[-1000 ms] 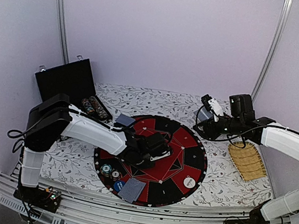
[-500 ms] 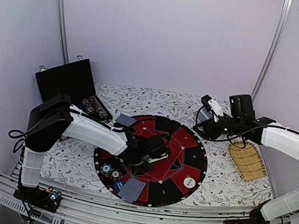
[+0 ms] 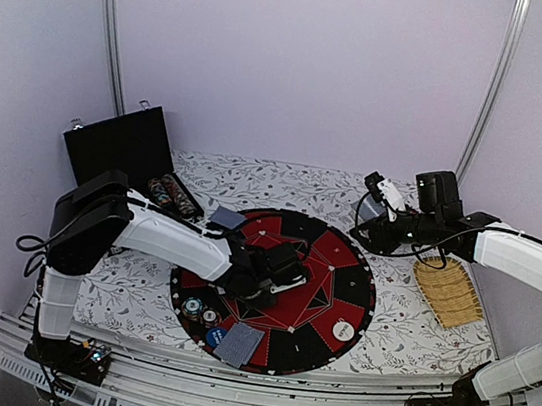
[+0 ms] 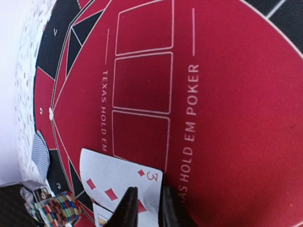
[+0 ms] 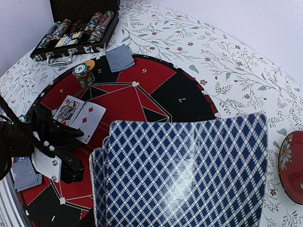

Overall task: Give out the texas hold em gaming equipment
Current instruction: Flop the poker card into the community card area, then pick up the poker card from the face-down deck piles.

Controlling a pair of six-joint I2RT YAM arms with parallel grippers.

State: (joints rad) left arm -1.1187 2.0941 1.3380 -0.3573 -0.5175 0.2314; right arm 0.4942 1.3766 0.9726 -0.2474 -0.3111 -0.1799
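Observation:
The three of diamonds lies face up on the red felt of the round poker mat, partly over a second face-up card. My left gripper stands over the three's near corner with its jaws a narrow gap apart, one finger on the card and the other at its edge. My right gripper hovers past the mat's far right rim, shut on a fanned stack of blue-diamond-backed playing cards. A stack of striped chips and face-down cards sit at the mat's far left.
An open black case holding rows of chips stands at the back left. More chips, a blue disc and face-down cards lie at the mat's near left, a white disc at its near right. A straw mat lies to the right, beside a dark red plate.
The left gripper's jaws have parted slightly over the three of diamonds. Neither arm has visibly shifted, and the right gripper still holds its cards.

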